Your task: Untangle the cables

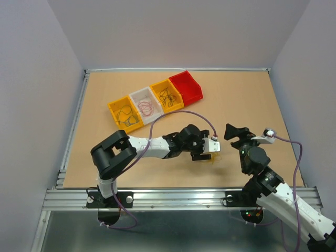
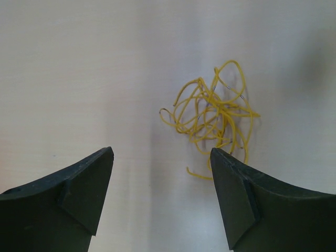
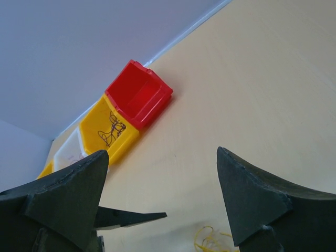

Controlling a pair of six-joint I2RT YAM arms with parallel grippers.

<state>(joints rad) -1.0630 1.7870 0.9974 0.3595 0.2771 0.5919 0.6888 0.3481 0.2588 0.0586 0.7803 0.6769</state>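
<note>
A small clump of thin yellow cables (image 2: 215, 113) lies on the table, just ahead and to the right of my left gripper (image 2: 163, 157). That gripper is open and empty, and its right fingertip (image 2: 231, 178) is close to the clump's lower strands. From above, the clump (image 1: 214, 158) sits beside the left gripper (image 1: 203, 155). My right gripper (image 1: 235, 132) is open and empty, raised to the right of the clump. In the right wrist view the clump (image 3: 212, 241) shows at the bottom edge, below the open gripper (image 3: 163, 157).
A row of bins stands at the back: a yellow bin (image 1: 116, 106) with dark wires, a white bin (image 1: 137, 95) with pink wires, a yellow bin (image 1: 158, 86) with dark wires, and a red bin (image 1: 186, 86). The red bin (image 3: 139, 94) also shows in the right wrist view.
</note>
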